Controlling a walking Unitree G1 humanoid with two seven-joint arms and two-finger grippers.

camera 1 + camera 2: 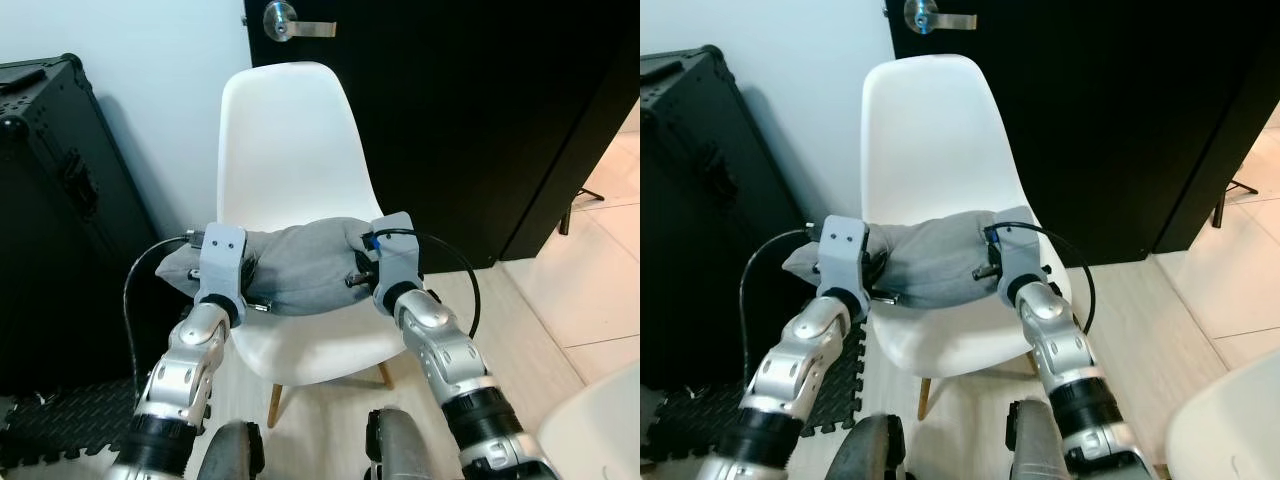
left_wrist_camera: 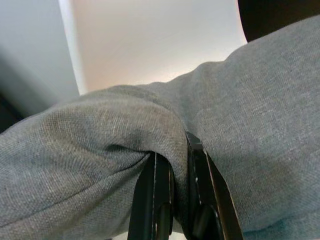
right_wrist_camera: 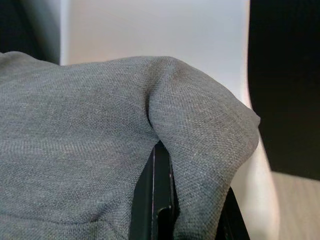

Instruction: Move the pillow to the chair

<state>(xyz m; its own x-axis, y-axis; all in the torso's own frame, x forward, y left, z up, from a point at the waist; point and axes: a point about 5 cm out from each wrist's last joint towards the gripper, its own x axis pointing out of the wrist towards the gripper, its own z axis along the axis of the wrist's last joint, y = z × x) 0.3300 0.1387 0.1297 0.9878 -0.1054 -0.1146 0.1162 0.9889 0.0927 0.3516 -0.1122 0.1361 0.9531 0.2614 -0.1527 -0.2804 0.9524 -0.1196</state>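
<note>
A: White plastic chair [image 1: 285,130], centre of frame, in front of a black door [image 1: 470,110]. Black hard case [image 1: 55,200] at left, pale floor [image 1: 590,300] at right.

B: Pillow?

A: Grey fabric pillow [image 1: 300,265], middle of frame, held crosswise over the chair seat, its left end poking out past the seat edge. Can't tell whether its underside is touching the seat or just hovering.

B: Grippers?

A: Left gripper [image 2: 180,200] at the pillow's left end, right gripper [image 3: 187,200] at its right end. Wrist views: each pair of fingers pressed together on a fold of grey cloth, pinching it. Cloth bunches up over the fingers [image 2: 155,195] on the left side, same over the right fingers [image 3: 157,195].

B: Step?

A: Judging it as the placing step: carry looks done, pillow is over the target, release not yet made.

B: Next move needs?

A: Probably lower both ends evenly until the pillow rests on the seat, maybe nudge it right so the overhanging end is supported, then spread both pairs of fingers and back out without dragging the cloth along.
</note>
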